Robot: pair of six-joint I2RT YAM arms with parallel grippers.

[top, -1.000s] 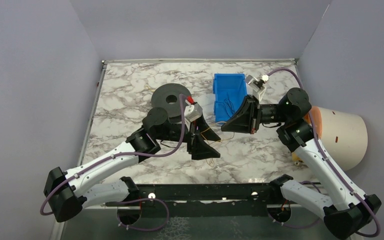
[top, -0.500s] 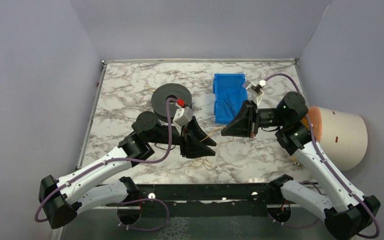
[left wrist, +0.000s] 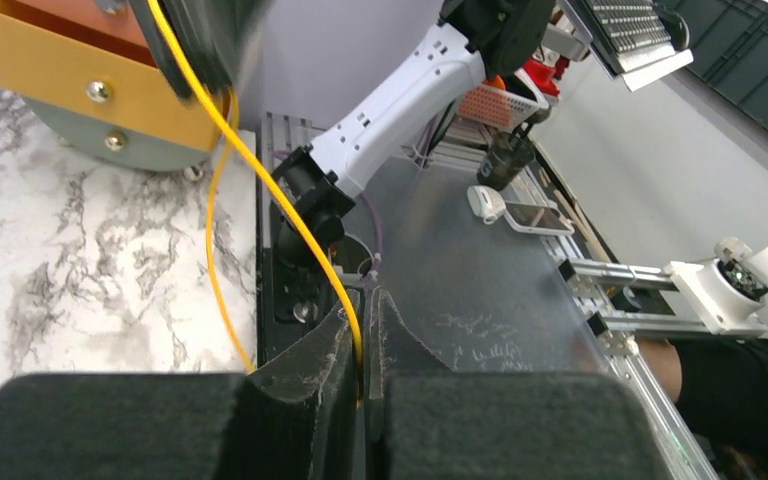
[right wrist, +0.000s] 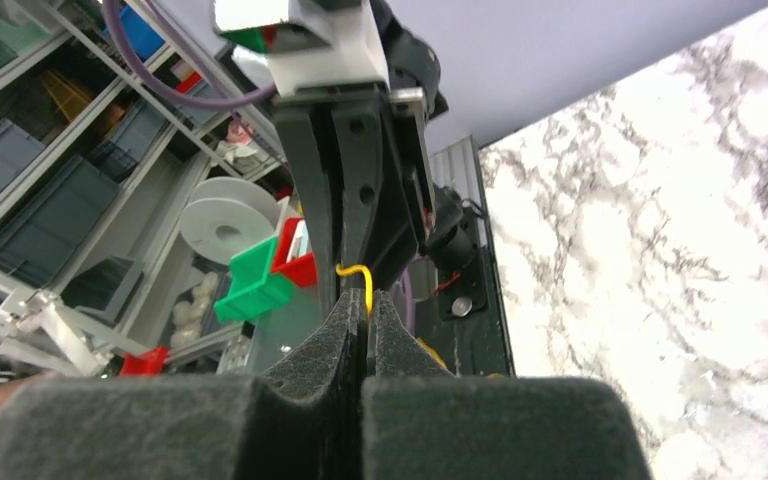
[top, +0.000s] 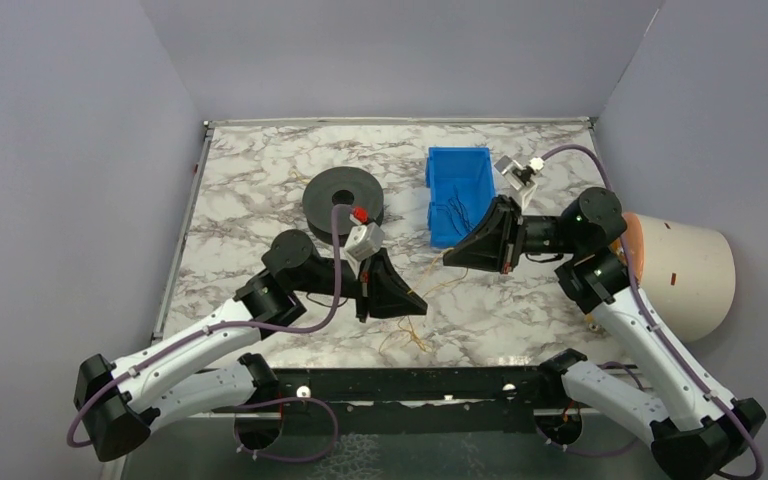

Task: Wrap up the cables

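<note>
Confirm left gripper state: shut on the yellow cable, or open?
Shut on it. In the left wrist view the left gripper has its fingers pressed together, the yellow cable pinched between them.

Yellow cable on a grey-veined white marble table
The cable is bright yellow against the marbling, which runs white with smoky grey veins. The left gripper and the right gripper are matte black, carried on white arms with black joints and purple hoses. The bin is solid blue, the spool black, the tub cream with orange inside, and the walls pale lilac-grey
</note>
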